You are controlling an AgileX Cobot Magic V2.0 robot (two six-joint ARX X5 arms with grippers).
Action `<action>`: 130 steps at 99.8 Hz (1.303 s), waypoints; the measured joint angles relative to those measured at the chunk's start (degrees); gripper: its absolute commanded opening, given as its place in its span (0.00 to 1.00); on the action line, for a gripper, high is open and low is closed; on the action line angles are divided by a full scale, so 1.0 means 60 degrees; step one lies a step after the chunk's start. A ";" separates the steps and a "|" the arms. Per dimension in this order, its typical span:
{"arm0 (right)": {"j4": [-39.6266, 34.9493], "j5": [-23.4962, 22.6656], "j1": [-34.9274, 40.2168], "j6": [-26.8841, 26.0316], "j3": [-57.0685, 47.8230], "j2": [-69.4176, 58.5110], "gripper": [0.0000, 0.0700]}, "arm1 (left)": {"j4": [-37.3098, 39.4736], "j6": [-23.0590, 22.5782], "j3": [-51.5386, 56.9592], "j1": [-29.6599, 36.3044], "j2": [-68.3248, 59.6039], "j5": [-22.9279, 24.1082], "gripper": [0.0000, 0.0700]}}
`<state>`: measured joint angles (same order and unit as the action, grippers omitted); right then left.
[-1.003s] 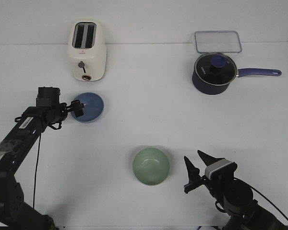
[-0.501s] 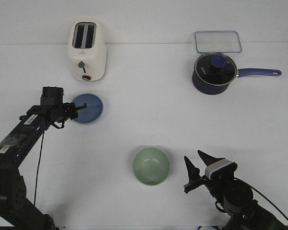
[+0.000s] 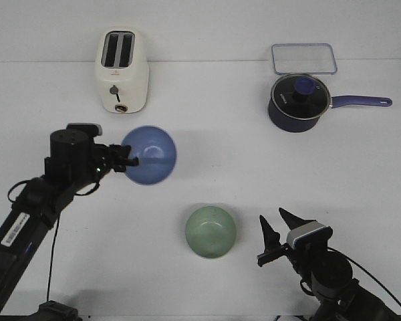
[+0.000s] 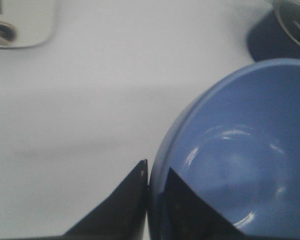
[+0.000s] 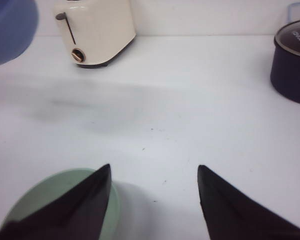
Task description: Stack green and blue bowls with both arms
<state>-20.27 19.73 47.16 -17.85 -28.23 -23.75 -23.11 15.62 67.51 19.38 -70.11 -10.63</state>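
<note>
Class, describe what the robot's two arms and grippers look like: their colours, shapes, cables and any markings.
Both arms are slim, black and jointed. The left arm bears white labels with dark print and a thin black cable hanging beside it. The right arm has black cables looping off it. The right gripper has two pointed black fingers and a small grey block behind them. The left gripper is black too, with pointed tips.

Plain white table filling the view, white wall behind, soft even light, faint shadows
</note>
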 measured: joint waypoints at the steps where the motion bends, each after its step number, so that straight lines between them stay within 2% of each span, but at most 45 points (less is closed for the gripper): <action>1: 0.0000 0.0000 0.0000 0.0007 0.0000 0.0000 0.51 | 0.0029 0.0011 -0.0091 0.0135 0.0058 0.0004 0.01; 15: 0.0000 0.0000 0.0000 0.0076 0.0000 0.0000 0.51 | 0.0652 0.0521 -0.1497 0.2029 0.0266 0.0091 0.01; 32: 0.0000 0.0000 0.0000 0.0087 0.0000 0.0000 0.51 | 0.1519 0.1140 -0.2353 0.3723 -0.0412 0.0889 0.01; 38: 0.0004 0.0000 0.0000 0.0087 0.0000 0.0000 0.51 | 0.1789 0.1297 -0.2328 0.4113 -0.0747 0.1220 0.01; 57: 0.0004 0.0000 0.0000 0.0087 0.0000 0.0000 0.51 | 0.2062 0.1501 -0.2299 0.4535 -0.1756 0.1268 0.03; 62: 0.0004 0.0000 0.0000 0.0087 0.0000 -0.0004 0.51 | 0.2018 0.1541 -0.2299 0.4535 -0.1898 0.1290 0.10; 71: 0.0004 0.0000 0.0000 0.0087 0.0000 -0.0004 0.51 | 0.2040 0.1603 -0.2299 0.4539 -0.1891 0.1290 0.43; 76: 0.0004 0.0000 0.0000 0.0087 0.0000 0.0000 0.51 | 0.2062 0.1614 -0.2299 0.4546 -0.1825 0.1290 0.54; 100: 0.0004 0.0000 0.0000 0.0091 0.0000 0.0000 0.51 | 0.1902 0.1461 -0.2299 0.4503 -0.0732 0.1596 0.55; 112: 0.0000 -0.0007 0.0000 0.0091 0.0000 0.0000 0.51 | 0.1337 0.1100 -0.2295 0.4393 0.0943 0.2590 0.55; 130: -0.0040 -0.0033 0.0000 0.0091 0.0000 0.0000 0.51 | -0.0109 0.0703 -0.2612 0.4379 0.3464 0.4819 0.55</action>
<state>-20.51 19.53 47.16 -17.30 -28.23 -23.75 -23.77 19.84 51.83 45.65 -49.32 18.28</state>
